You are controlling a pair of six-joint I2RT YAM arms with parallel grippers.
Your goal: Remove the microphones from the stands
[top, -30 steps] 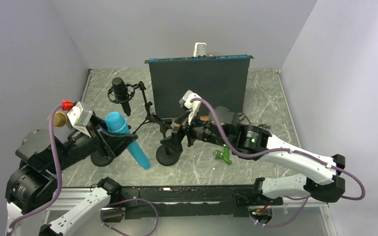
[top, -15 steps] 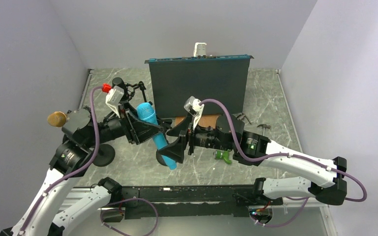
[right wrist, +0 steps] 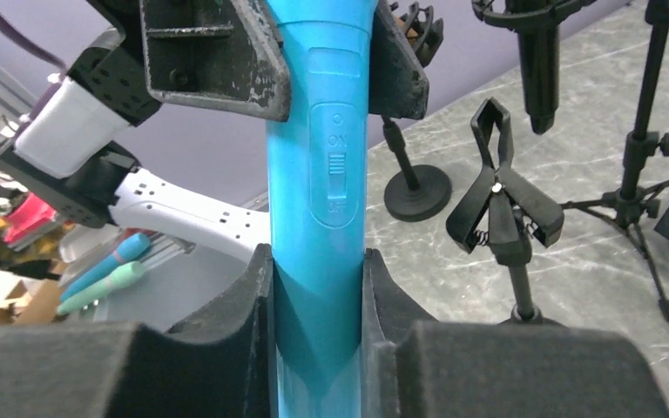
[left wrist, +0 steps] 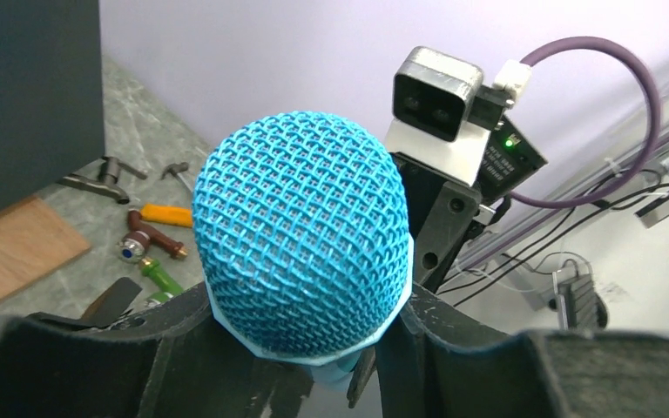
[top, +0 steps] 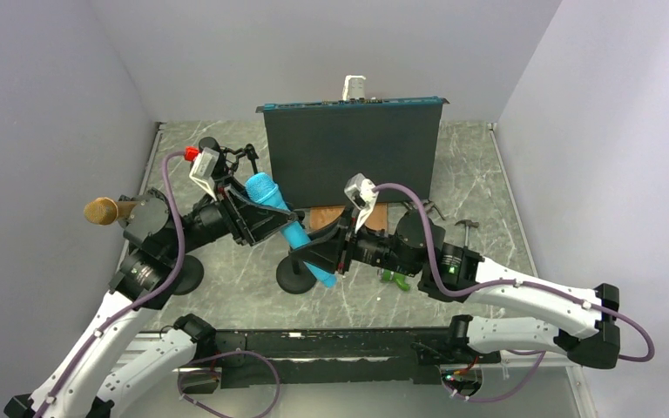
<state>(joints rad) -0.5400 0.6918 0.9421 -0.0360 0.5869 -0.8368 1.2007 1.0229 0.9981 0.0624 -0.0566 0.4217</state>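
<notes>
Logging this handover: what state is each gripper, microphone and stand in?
blue microphone: clear of any stand, held in the air by both grippers.
left gripper: shut on it just below the head.
right gripper: shut on its lower handle.
clip stand: clip empty.
black microphone: mounted on its tripod.

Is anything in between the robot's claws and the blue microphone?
No, nothing visible is in the way. The left gripper is closed on the blue microphone just below its mesh head. The right gripper is closed on the handle lower down, pressing the plastic from both sides.
</notes>
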